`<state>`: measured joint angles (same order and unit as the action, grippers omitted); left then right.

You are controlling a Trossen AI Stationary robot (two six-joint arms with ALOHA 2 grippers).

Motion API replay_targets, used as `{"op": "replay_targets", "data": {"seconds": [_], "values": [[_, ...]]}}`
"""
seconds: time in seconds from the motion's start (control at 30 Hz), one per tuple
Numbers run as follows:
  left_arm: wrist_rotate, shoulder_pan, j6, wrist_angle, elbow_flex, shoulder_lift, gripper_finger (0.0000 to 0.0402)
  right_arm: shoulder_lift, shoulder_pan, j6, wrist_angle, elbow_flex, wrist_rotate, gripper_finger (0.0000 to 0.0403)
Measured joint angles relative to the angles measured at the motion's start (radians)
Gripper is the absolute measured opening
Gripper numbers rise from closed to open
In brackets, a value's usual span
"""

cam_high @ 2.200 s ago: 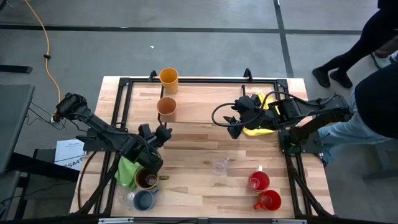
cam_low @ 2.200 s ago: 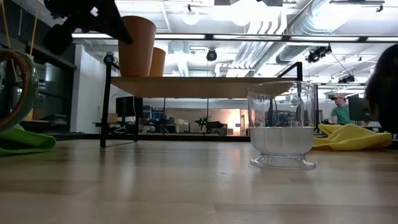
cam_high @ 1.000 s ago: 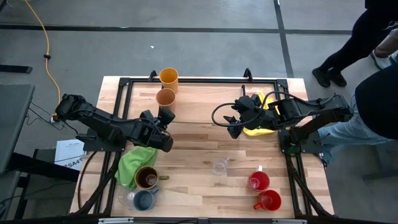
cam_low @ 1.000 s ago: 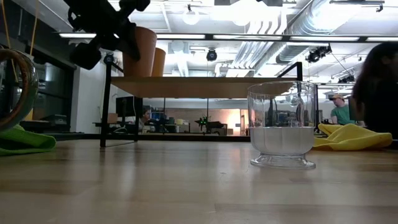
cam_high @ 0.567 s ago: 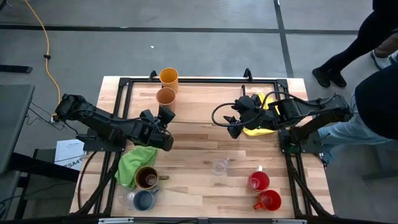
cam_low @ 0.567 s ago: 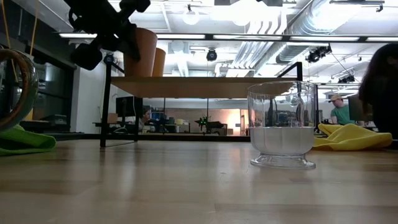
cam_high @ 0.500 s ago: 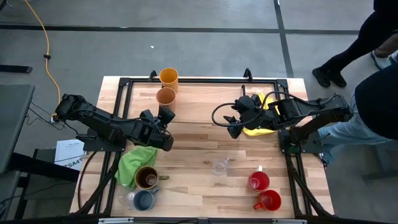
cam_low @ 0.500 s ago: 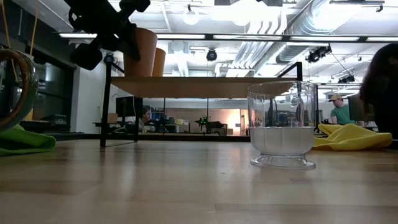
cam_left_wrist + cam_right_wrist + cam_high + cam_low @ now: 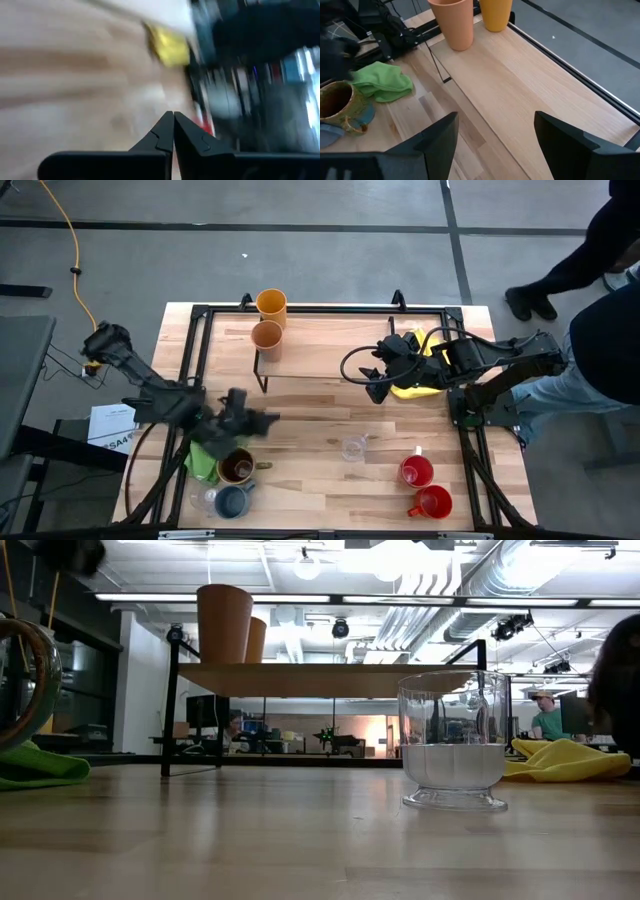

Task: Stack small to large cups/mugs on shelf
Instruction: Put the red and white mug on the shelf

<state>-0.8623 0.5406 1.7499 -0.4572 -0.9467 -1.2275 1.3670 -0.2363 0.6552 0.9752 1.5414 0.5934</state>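
shelf (image 9: 330, 345) | tan cup (image 9: 266, 336) and yellow-orange cup (image 9: 271, 304) upright at its left end | left gripper (image 9: 262, 418) closed, empty, over bench (image 9: 310, 480) | right gripper (image 9: 372, 376) open, above shelf's right part

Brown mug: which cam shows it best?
Right wrist view: the brown mug shows its rim, side and handle, beside the green cloth. The high view shows only its open top and handle. The low view catches a sliver at the frame edge. The left wrist view misses it.
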Motion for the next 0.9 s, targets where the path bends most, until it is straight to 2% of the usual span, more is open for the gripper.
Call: {"op": "replay_targets", "data": {"seconds": [0.13, 0.23, 0.33, 0.47, 0.57, 0.63, 0.8, 0.9], "values": [[0.189, 0.068, -0.445, 0.171, 0.0, 0.068, 0.0, 0.0, 0.0, -0.005, 0.001, 0.0, 0.0, 0.0252], [0.268, 0.07, -0.76, 0.305, -0.004, 0.108, 0.0, 0.0, 0.0, -0.011, 0.012, 0.0, -0.006, 0.0252], [0.229, 0.068, -1.102, 0.352, -0.059, 0.132, 0.0001, 0.0, 0.0, -0.055, 0.015, 0.0, -0.054, 0.0252], [0.056, 0.068, -1.452, 0.278, -0.174, 0.141, 0.0013, 0.0, 0.0, -0.124, 0.011, 0.0, -0.142, 0.0252], [-0.053, 0.068, -1.538, 0.204, -0.284, 0.146, 0.0045, 0.0, 0.0, -0.196, -0.008, 0.0, -0.188, 0.0252], [-0.072, 0.068, -1.544, 0.143, -0.359, 0.149, 0.0074, 0.0, 0.0, -0.24, -0.04, 0.0, -0.213, 0.0252], [0.018, 0.068, -1.542, -0.052, -0.502, 0.15, 0.0155, 0.0, 0.0, -0.27, -0.162, 0.0, -0.253, 0.0252], [0.079, 0.068, -1.56, -0.13, -0.518, 0.169, 0.0198, 0.0, -0.01, -0.242, -0.234, 0.0, -0.255, 0.0252]]}}
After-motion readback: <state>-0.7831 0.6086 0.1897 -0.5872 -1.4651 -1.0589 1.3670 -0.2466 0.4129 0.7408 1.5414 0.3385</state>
